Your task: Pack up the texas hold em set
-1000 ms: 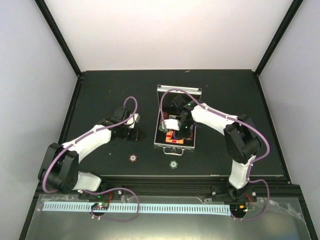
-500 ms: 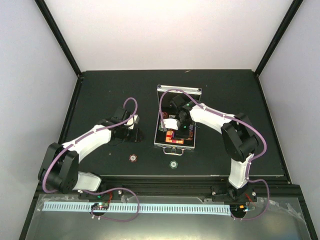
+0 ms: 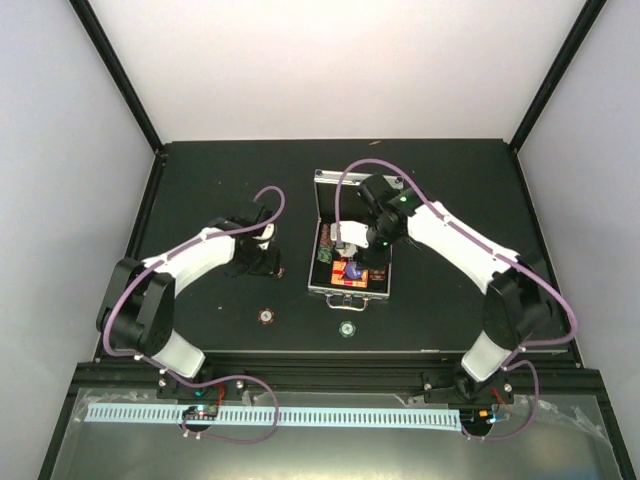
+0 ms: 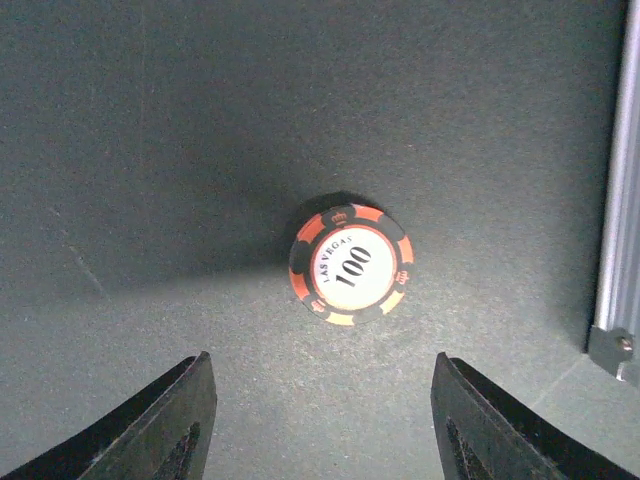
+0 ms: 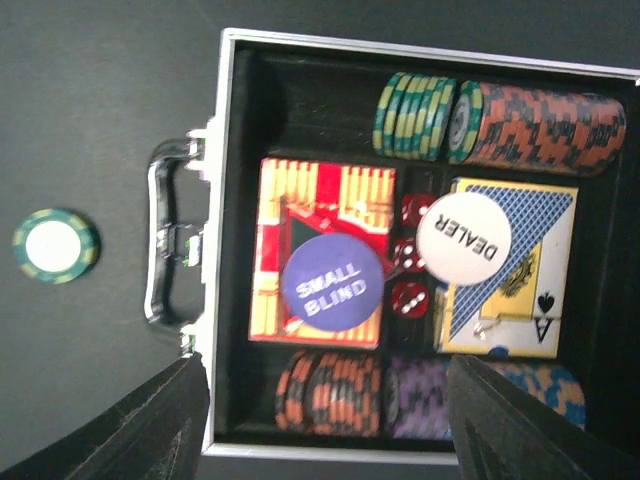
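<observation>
Black tabletop (image 3: 450,200); silver briefcase (image 3: 349,291) lies open at its centre, lid back toward 12 o'clock, handle (image 5: 153,240) toward 6.

Right pincer (image 5: 325,420) hangs over the open tray, released, nothing between its fingers; left pincer (image 4: 320,420) stands at 9 o'clock of the case, low over bare tabletop, released, grasping nothing.

In the tray: red card deck (image 5: 300,200) and blue-backed deck (image 5: 530,250) side by side; chip rows (image 5: 540,118) stand on edge in the troughs either side of them, green, orange-and-black, purple, blue.

Purple SMALL BLIND disc (image 5: 332,280) on the red deck; white DEALER disc (image 5: 463,240) on the blue one.

Loose on the tabletop: green chip (image 3: 346,328) at 6 o'clock of the case, just beyond the handle; orange-and-black 100 chip (image 4: 352,264) flat ahead of the left fingers, untouched.

Red dice (image 5: 408,270) in the slot between the decks.
</observation>
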Controlling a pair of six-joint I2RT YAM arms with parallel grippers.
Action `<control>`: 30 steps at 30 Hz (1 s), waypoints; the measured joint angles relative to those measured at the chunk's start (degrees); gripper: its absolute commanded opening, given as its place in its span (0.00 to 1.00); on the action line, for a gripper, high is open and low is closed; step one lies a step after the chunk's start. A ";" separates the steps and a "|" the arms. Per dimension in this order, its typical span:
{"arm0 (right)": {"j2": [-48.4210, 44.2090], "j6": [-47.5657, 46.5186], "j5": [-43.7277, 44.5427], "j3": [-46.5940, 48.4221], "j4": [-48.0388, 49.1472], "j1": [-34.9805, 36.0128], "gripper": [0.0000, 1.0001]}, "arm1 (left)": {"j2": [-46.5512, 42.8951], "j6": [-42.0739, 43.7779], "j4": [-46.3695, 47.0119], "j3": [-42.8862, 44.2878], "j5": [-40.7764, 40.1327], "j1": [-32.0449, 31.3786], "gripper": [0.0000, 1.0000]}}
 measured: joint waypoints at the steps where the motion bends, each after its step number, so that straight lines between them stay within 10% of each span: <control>1: -1.75 0.02 -0.13 -0.90 -0.37 -0.02 0.68 | 0.90 0.31 -0.33 0.57 -0.26 0.00 0.62; 30: -10.54 4.00 -0.02 -12.81 0.52 -1.09 0.68 | 16.59 2.14 -9.42 13.00 -6.12 -5.11 0.59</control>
